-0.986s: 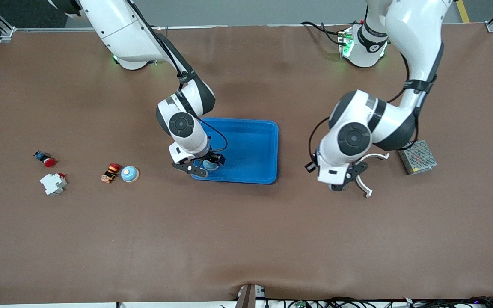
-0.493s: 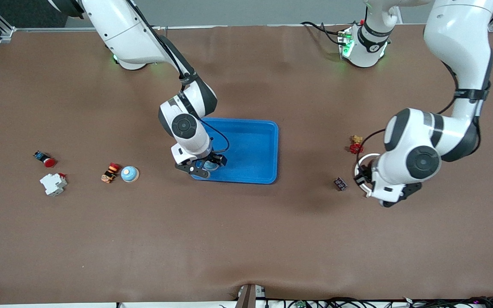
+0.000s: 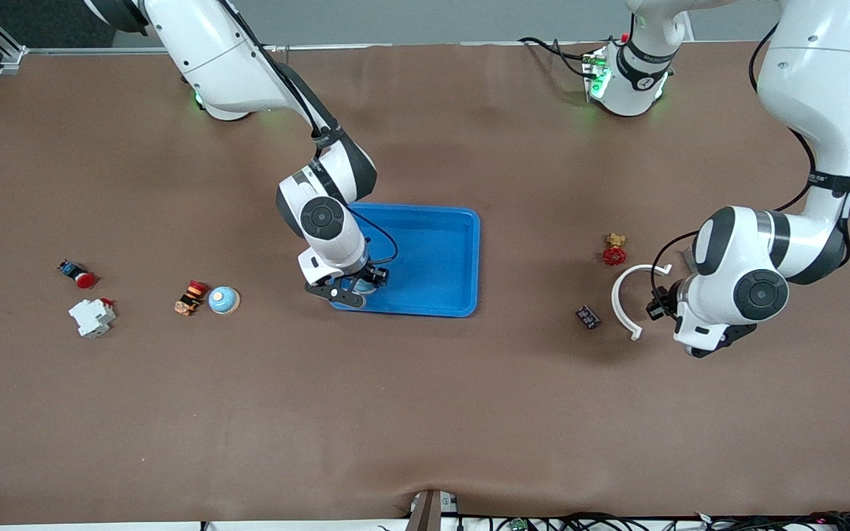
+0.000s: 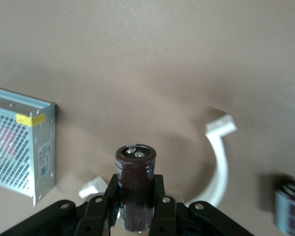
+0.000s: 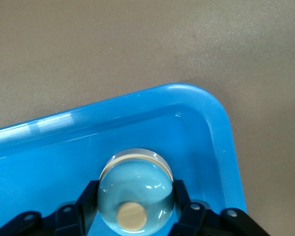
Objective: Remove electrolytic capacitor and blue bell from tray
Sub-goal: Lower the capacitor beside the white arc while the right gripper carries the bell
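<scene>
Over the corner of the shallow blue plastic tray (image 3: 440, 254) that lies toward the front camera and the right arm's end of the table, the right gripper (image 5: 133, 212) holds a pale blue domed bell with a cream button on top (image 5: 135, 190); its black fingers (image 5: 184, 200) press against the dome's two sides, and the bell sits low inside the tray, just within the rounded rim. Toward the left arm's end of the table, the left gripper (image 4: 136, 209) is up over bare brown tabletop (image 3: 425, 413), closed on a dark brown cylindrical capacitor with two silver terminals on its top (image 4: 135, 191), which stands upright between the fingers (image 4: 162, 206) with its upper half clear above them. Below it on the table lie a white curved plastic clip (image 3: 626, 296) and a grey perforated metal box (image 4: 20, 140), the clip just beside the gripper. Near the clip rest a small dark rectangular component (image 3: 586, 316) and a red-handled brass valve (image 3: 614, 252). Well apart, toward the right arm's end, sits a second blue domed bell (image 3: 223, 299).
</scene>
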`<action>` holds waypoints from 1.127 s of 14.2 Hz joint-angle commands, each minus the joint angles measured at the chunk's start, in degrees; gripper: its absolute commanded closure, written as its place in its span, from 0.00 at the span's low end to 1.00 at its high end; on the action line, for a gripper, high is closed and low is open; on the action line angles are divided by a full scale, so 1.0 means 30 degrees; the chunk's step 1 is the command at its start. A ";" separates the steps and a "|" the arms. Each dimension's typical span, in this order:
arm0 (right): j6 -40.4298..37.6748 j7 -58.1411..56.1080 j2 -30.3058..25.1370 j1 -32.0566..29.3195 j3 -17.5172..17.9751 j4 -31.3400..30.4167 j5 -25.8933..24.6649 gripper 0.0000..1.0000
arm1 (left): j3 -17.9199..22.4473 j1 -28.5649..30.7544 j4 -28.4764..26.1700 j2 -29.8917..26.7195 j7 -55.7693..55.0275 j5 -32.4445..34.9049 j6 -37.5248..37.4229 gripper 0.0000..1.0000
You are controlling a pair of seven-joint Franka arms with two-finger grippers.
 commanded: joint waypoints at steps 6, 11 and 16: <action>-0.3878 0.0505 -0.0347 -0.0030 -0.0114 0.2298 -0.0124 1.00 | -0.0193 0.0750 -0.0498 0.1085 0.0114 0.1147 0.1850 1.00; -0.5909 -0.2207 -0.0466 -0.1723 -0.0113 0.4061 -0.0124 1.00 | -0.0251 0.0662 -0.0294 0.0883 0.0143 0.1147 0.1765 0.00; -0.5676 -0.4973 -0.0203 -0.3867 -0.0113 0.4557 -0.0094 1.00 | -0.0688 0.0398 0.0816 -0.0113 -0.0061 0.1118 0.0744 0.00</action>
